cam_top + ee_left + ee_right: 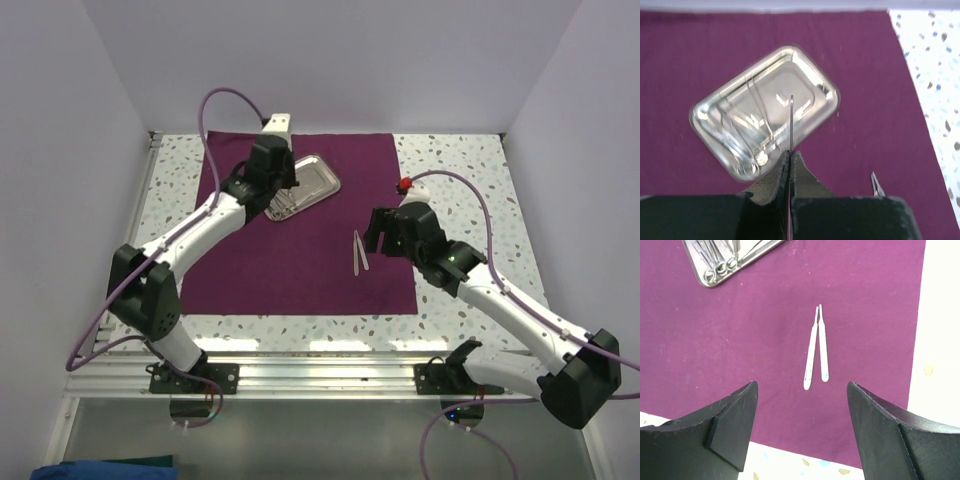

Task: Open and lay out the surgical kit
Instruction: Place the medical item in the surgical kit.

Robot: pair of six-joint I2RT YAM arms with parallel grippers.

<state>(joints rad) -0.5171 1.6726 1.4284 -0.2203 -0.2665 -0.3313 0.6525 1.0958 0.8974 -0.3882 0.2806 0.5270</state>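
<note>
A large dark purple cloth wrap (300, 275) is lying spread flat on the speckled white tabletop (455, 165). A small shiny rectangular steel tray (322, 172) is sitting at an angle on the cloth's far part.

From above, the left tool (284, 196) is hanging over the tray's far left side, but its body is hiding what it grips. The left wrist view is filling that in: the tool (791, 156) is pinched closed on a thin silver instrument (791, 125), seen edge-on and rising from between the fingers over the tray (812, 75). The remaining instruments (742, 135) are lying in the tray's left end, blurred by reflections.

The right tool (376, 235) is hovering over the cloth's right part, just beside a pair of slender silver instruments (358, 253). Its wrist view is showing the fingers (735, 425) standing wide apart and holding nothing. The pair (816, 347) is lying flat between and beyond them, tips nearly touching. That view is making out ring handles (720, 269) at the tray's corner (707, 282).
</note>
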